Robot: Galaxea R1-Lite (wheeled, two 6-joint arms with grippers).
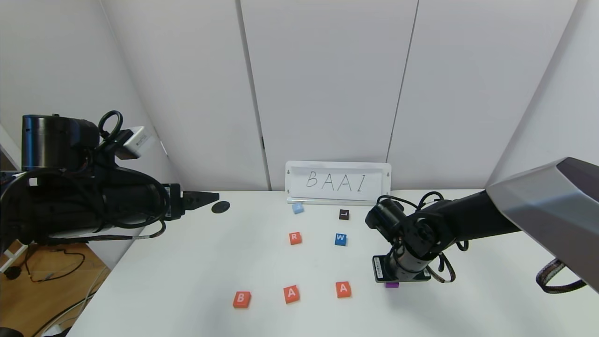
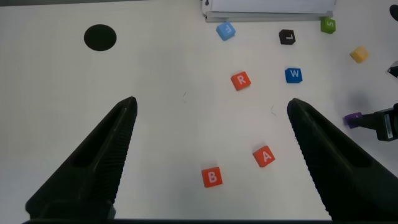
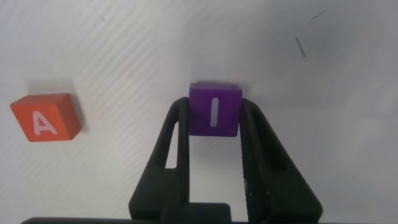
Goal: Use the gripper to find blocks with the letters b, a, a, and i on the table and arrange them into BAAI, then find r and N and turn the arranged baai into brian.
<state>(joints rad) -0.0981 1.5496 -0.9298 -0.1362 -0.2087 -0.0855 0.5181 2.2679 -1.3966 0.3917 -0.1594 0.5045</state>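
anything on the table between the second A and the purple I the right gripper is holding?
Nothing: bare table lies between the A tile and the purple I clamped in the right gripper, per the right wrist view.

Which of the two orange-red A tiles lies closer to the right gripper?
The A tile at the right end of the B-A-A row; it lies just beside the right gripper, which is shut on the purple I tile. The other A sits next to the B.

On the table (image 1: 196,281), the near row runs B (image 1: 242,299), A (image 1: 291,294), A (image 1: 343,289) from left to right, with I (image 1: 392,284) just right of the second A, under the right gripper (image 3: 214,121). Behind them sit R (image 1: 295,238) and W (image 1: 340,239) side by side. Farther back, the sign (image 1: 338,181) stands against the wall.
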